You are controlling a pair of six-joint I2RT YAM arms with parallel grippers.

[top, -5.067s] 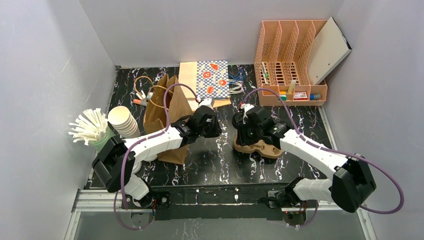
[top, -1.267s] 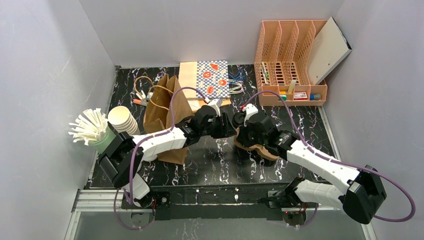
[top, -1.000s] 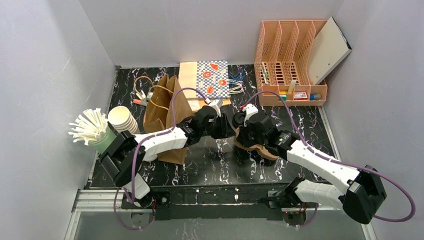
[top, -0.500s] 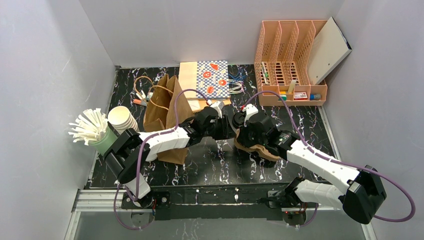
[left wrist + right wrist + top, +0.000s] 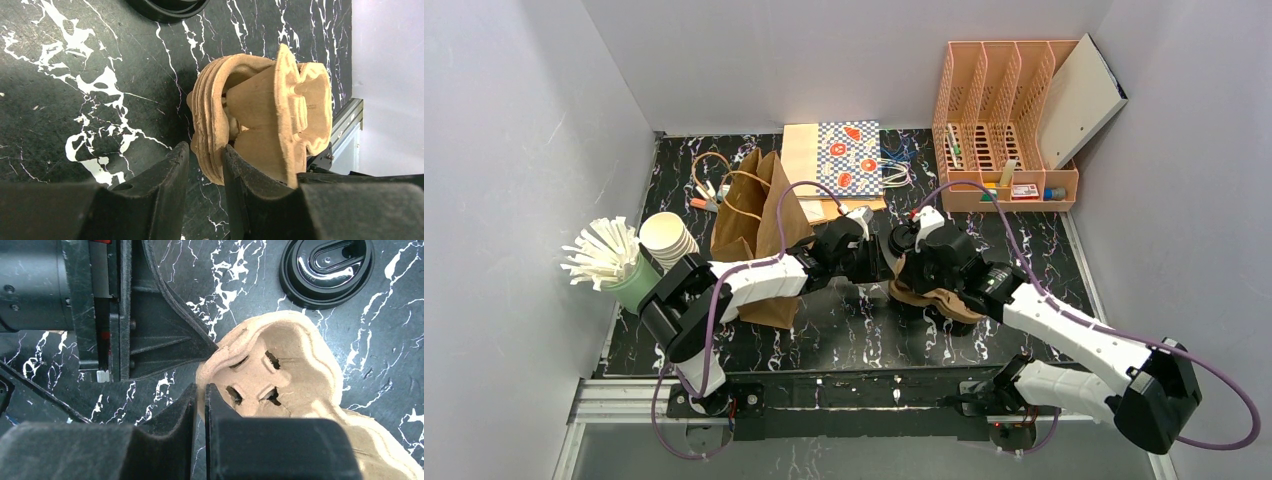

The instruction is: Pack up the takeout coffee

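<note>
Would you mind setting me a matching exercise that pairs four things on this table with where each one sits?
Things
1. black lid
2. brown paper bag
3. peach file organiser
4. stack of cream cups

Places
A. far right corner of the table
B. lying flat beside the pulp cup carrier
C. at the left edge, next to the white straws
D. standing upright, left of the middle

Pairs: 1-B, 2-D, 3-A, 4-C
</note>
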